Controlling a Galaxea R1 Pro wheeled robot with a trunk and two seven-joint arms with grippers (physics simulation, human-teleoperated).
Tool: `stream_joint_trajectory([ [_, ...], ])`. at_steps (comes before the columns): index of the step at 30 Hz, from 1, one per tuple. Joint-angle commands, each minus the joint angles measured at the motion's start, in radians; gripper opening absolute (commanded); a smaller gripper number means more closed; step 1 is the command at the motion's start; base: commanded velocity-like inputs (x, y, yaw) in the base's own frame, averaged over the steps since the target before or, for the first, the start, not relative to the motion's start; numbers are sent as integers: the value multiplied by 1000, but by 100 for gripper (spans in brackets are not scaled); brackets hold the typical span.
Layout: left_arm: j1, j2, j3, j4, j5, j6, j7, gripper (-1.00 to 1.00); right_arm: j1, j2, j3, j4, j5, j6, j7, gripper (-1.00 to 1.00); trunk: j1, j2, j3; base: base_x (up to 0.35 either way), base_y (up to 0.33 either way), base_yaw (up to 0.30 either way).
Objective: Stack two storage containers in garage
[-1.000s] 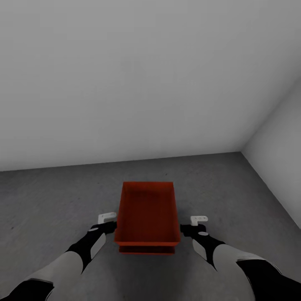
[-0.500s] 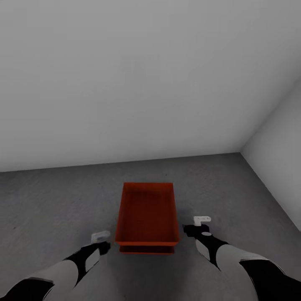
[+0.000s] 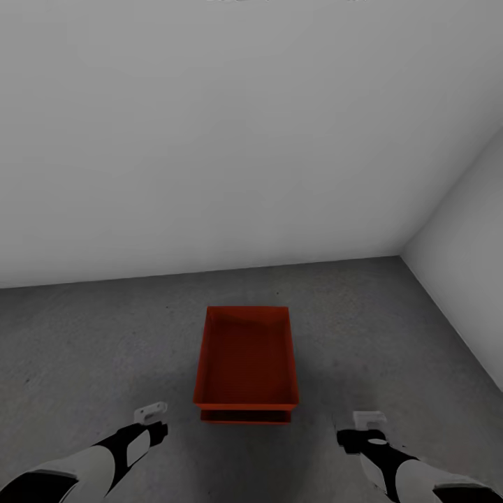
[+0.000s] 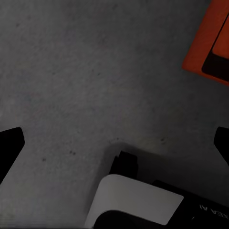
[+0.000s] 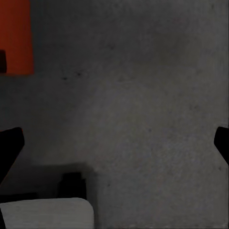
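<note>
So the robot is parked in a corner of the garage (image 3: 209, 140), and it's a pretty bare spot: pale grey walls meeting at a corner off to the right, plain and unmarked. The floor (image 3: 84, 335) is dark grey and rough, kind of speckled concrete, with a few tiny darker flecks you can pick out in both wrist views.

The two storage containers (image 3: 246, 360) sit on that floor straight ahead of the robot, one stacked on the other. The upper box is open-topped and orange-red with nothing inside it, and just the front edge of the lower one peeks out below its near wall. They line up nearly flush. The stack stands well clear of both walls.

Both arms are low and off to the sides of the stack, not touching it. The left end effector (image 3: 151, 412) hangs just above the floor near the stack's near-left corner, and its wrist view shows the fingertips spread wide with only bare concrete between them and a corner of orange box (image 4: 210, 43) at the edge. The right end effector (image 3: 369, 420) is a bit further out on the other side, also spread wide over empty floor, with a strip of orange (image 5: 15, 33) at the edge of its view. Neither one is holding anything.
</note>
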Motion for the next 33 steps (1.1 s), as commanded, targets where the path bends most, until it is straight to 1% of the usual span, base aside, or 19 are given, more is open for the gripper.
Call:
stream_joint_trajectory([
  [1, 0, 0, -9, 0, 9, 4, 3, 100, 21, -1, 6, 3, 0, -6, -3, 100, -4, 7, 3, 0, 0, 0],
  [3, 3, 1, -9, 1, 10, 4, 2, 100, 40, -1, 6, 3, 0, -6, -2, 100, -11, 21, 9, 0, 0, 0],
  [6, 17, 1, -9, 1, 13, 5, 1, 100, 84, 2, 6, 3, 0, -11, -3, 100, -23, 42, 18, 0, 0, 0],
  [7, 29, 0, -9, 1, 13, 5, 0, 100, 106, 3, 6, 3, 0, -13, -4, 100, -27, 49, 21, 0, 0, 0],
  [9, 42, 0, -9, 1, 14, 4, 0, 100, 133, 4, 6, 3, 0, -14, -5, 100, -34, 63, 28, 0, 0, 0],
  [10, 53, 0, -8, 1, 18, 4, -1, 100, 161, 4, 6, 3, 0, -16, -5, 100, -38, 70, 31, 0, 0, 0],
  [11, 57, -1, -8, 1, 21, 4, -2, 100, 176, 5, 6, 3, 0, -17, -6, 100, -42, 77, 34, 0, 0, 0],
  [12, 63, -2, -8, 1, 30, 4, -4, 100, 204, 5, 6, 3, -1, -19, -8, 100, -46, 84, 37, 0, 0, 0],
  [14, 68, -2, -8, 1, 47, 4, -5, 100, 237, 7, 6, 3, -3, -20, -11, 100, -54, 98, 43, 0, 0, 0],
  [16, 72, -2, -9, 1, 64, 3, -7, 100, 257, 7, 6, 3, -4, -21, -13, 100, -61, 112, 50, 0, 0, 0],
  [20, 83, 0, -9, 1, 78, 2, -3, 100, 272, 2, 5, 4, -8, -12, -15, 100, -77, 140, 62, 0, 0, 0],
  [24, 105, 0, -9, 1, 80, -3, -5, 100, 276, 4, 5, 4, -11, -14, -16, 100, -92, 168, 75, 0, 0, 0],
  [28, 117, -1, -9, 0, 82, -31, -8, 100, 278, 7, 5, 4, -9, -18, -16, 100, -107, 196, 87, 0, 0, 0],
  [33, 120, 0, -9, 0, 84, -83, -8, 100, 279, 10, 6, 4, -5, -19, -9, 100, -126, 231, 103, 0, 0, 0],
])
